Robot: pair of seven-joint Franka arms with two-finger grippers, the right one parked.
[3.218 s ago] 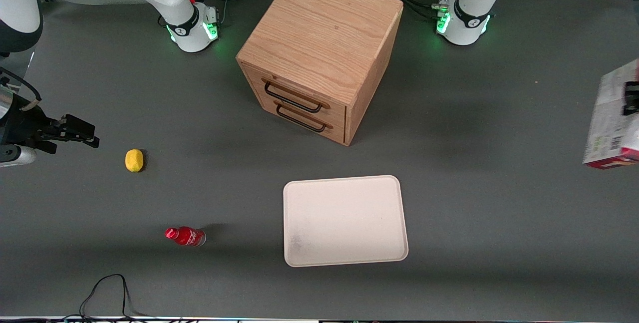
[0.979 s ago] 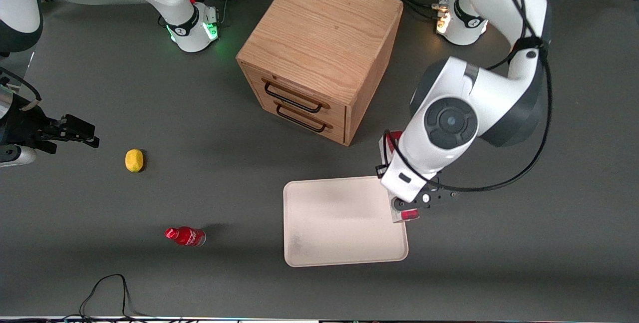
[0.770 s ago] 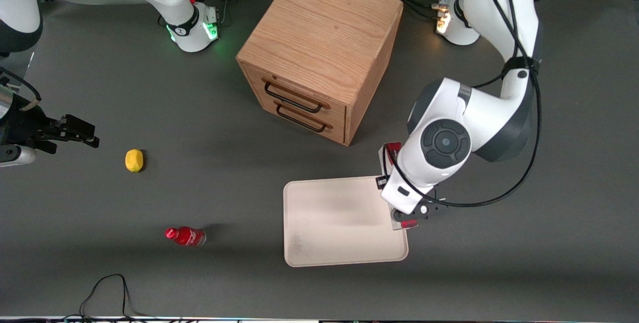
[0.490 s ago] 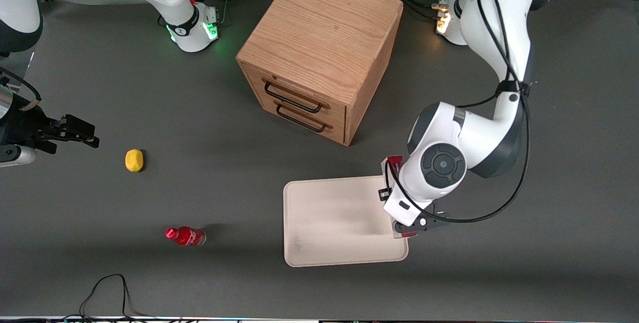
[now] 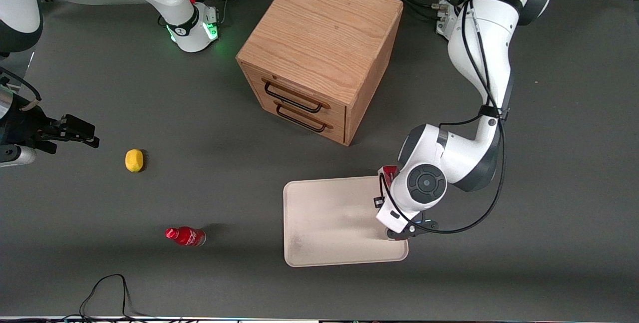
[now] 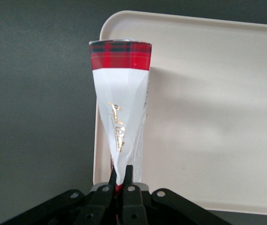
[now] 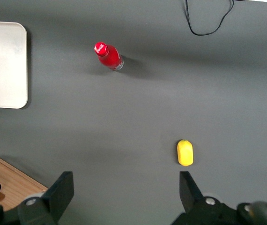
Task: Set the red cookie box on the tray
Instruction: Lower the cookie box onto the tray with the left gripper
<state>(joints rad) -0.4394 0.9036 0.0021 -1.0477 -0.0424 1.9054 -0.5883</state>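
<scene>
The gripper (image 6: 120, 180) was clamped on the box (image 6: 120, 112), whose long axis ran straight out from the fingers (image 6: 129, 174), its far end over the tray (image 6: 208, 108) just inside the rim. Right of centre in the front view, the arm hid nearly all of the box (image 5: 389, 170); whether it touched the tray (image 5: 329, 218) could not be told.

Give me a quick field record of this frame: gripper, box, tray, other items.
gripper: shut on the red cookie box, over the tray's edge at the working arm's end
red cookie box: held on edge, hanging down to the tray
tray: cream-white, nothing else on it
drawer cabinet: wooden, both drawers shut
others: red bottle, lemon, toward the parked arm's end
</scene>
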